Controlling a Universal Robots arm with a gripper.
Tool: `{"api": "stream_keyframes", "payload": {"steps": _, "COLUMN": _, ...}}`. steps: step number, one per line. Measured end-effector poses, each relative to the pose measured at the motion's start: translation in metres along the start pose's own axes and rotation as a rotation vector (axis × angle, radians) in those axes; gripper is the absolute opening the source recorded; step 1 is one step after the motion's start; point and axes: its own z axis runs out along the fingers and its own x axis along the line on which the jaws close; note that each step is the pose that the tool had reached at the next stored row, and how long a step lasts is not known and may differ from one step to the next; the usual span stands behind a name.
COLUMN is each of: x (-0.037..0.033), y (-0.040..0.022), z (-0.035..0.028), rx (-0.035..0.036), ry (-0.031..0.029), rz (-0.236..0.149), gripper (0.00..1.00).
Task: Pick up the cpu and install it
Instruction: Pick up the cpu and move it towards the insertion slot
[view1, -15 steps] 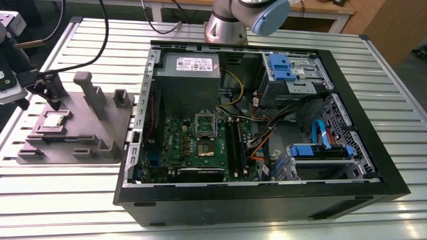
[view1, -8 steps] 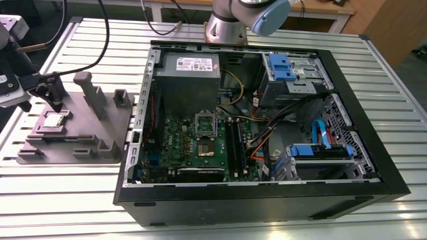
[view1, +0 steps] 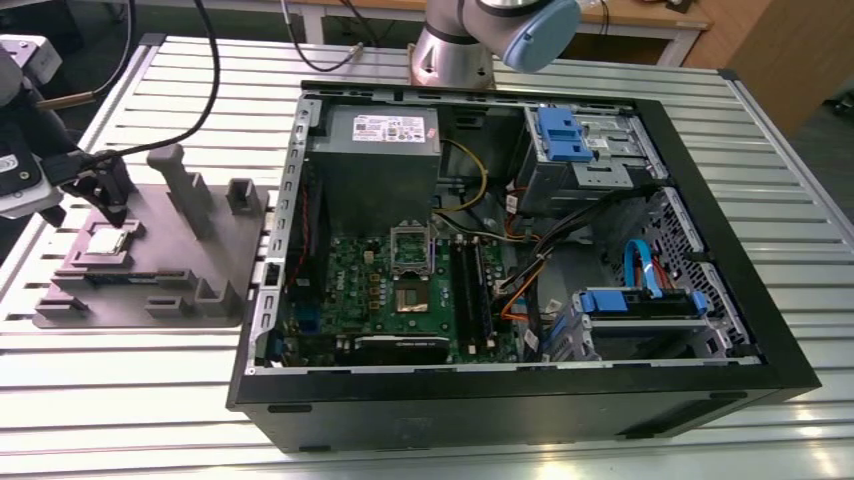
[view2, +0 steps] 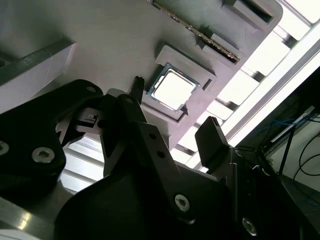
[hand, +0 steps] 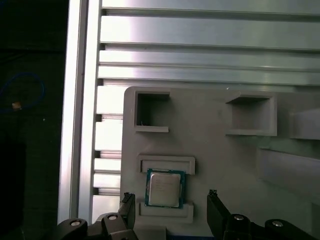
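Silvery-grey metal top upward: the cpu (hand: 164, 189), flat in a shallow square pocket of the grey holder block (view1: 160, 250). Set on the slatted aluminium worktop (view1: 134, 400), at the exterior view's left, right beside the open computer case (view1: 534, 400).

Poised over the block, the gripper (hand: 170, 197). Jaws spread, one to each side of the chip in both wrist views, touching neither edge as far as can be told. Nothing pinched, nothing lifted.

Judged as the approach to the pick, with the installing not yet begun. Dark-centred socket (view1: 411, 298) on the green motherboard (view1: 400, 290), far across in the case.

Calls for a straight, centred descent, then a gentle close on two opposite edges. Level throughout, so as not to tip so thin a part crooked against the pocket walls.

Square in outline, so no long axis to speak of. Edges squared to the pocket, two of them facing the jaws. Marked corner: impossible to tell.
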Motion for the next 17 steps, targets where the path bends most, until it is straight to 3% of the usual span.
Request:
{"api": "stream_keyframes", "payload": {"steps": 9, "x": -0.0001, "y": -0.0007, "z": 0.0152, "rx": -0.0002, "ry": -0.0002, "rz": 0.001, "gripper": 0.67}}
{"api": "stream_keyframes", "payload": {"steps": 17, "x": 0.0012, "y": -0.0008, "z": 0.0238, "rx": -0.0002, "ry": -0.0002, "rz": 0.001, "gripper": 0.67}}
